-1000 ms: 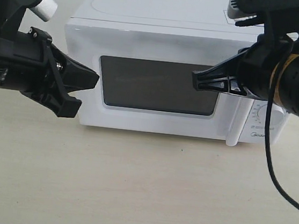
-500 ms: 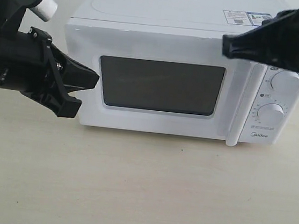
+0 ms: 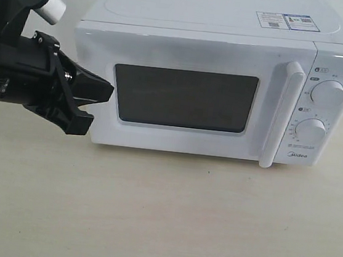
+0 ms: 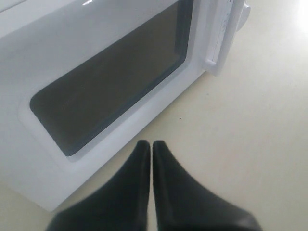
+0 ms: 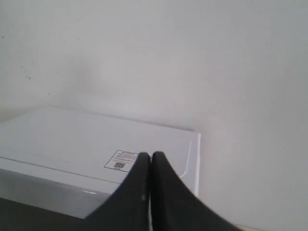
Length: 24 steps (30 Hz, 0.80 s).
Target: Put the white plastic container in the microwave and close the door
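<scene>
The white plastic container appears in no view. The dark window (image 3: 184, 98) of the shut door (image 3: 186, 52) hides the inside of the microwave (image 3: 221, 22), so you cannot confirm loading. Hazard: the left gripper (image 4: 151, 144), fingers pressed together and empty, levelled at the door's 9 o'clock edge, could strike it if swept sideways. The right gripper (image 5: 151, 155), likewise pinched on nothing, is raised in front of the microwave.

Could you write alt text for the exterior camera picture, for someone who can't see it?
A white microwave sits on a pale table with its door closed. The robot's black left hand, shut and empty, hangs by the microwave's left front edge.
</scene>
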{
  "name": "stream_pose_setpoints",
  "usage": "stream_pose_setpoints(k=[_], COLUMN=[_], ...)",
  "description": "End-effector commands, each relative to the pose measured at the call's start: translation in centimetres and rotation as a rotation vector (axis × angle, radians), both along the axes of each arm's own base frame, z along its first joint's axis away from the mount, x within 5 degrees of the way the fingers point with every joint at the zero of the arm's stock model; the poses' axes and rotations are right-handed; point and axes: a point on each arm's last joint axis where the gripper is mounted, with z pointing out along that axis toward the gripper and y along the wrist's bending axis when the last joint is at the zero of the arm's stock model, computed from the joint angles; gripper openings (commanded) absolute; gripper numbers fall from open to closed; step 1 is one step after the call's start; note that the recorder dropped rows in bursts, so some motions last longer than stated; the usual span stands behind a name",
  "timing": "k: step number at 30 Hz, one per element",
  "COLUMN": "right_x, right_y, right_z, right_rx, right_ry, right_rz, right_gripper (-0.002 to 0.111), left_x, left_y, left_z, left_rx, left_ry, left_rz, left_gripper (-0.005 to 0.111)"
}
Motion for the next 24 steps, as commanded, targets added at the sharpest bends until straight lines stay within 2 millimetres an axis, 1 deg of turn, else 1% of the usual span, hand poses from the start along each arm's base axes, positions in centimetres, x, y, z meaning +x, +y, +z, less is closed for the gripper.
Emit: stream_pose_setpoints(k=[1, 9, 12, 15, 18, 19, 21, 22, 24], right_x=[-1.5, -1.6, -1.5, -1.5, -1.6, -1.7, -1.8, -2.1, -4.0], right_y=[-0.6, -0.4, -0.6, -0.6, -0.2, 0.3, 0.8, 0.8, 0.3], right_z=[-0.2, -0.4, -1.0, -1.9, -2.8, -3.0, -3.2, -3.4, -4.5], right_rx=[0.007, 0.002, 0.038, 0.001, -0.112, -0.154, -0.136, -0.129, -0.118], right_ry=[-0.043, -0.027, 0.041, 0.143, 0.224, 0.243, 0.239, 0.223, 0.123], right_rz=[-0.033, -0.021, -0.047, -0.049, 0.002, 0.056, 0.115, 0.12, 0.112], right_gripper=[0.0, 0.0, 0.0, 0.0, 0.0, 0.0, 0.0, 0.0, 0.0], left_x=[-0.1, -0.1, -0.1, -0.1, -0.1, -0.1, -0.1, -0.1, -0.1], left_y=[0.0, 0.0, 0.0, 0.0, 0.0, 0.0, 0.0, 0.0, 0.0], left_z=[0.0, 0.0, 0.0, 0.0, 0.0, 0.0, 0.0, 0.0, 0.0], left_rx=[-0.008, -0.008, -0.008, -0.008, -0.008, -0.008, -0.008, -0.008, -0.008], left_ry=[-0.001, -0.002, -0.002, -0.002, -0.002, -0.002, -0.002, -0.002, -0.002], left_rz=[0.008, 0.009, 0.009, 0.009, 0.009, 0.009, 0.009, 0.009, 0.009], left_gripper=[0.004, 0.004, 0.004, 0.004, 0.004, 0.004, 0.004, 0.004, 0.004])
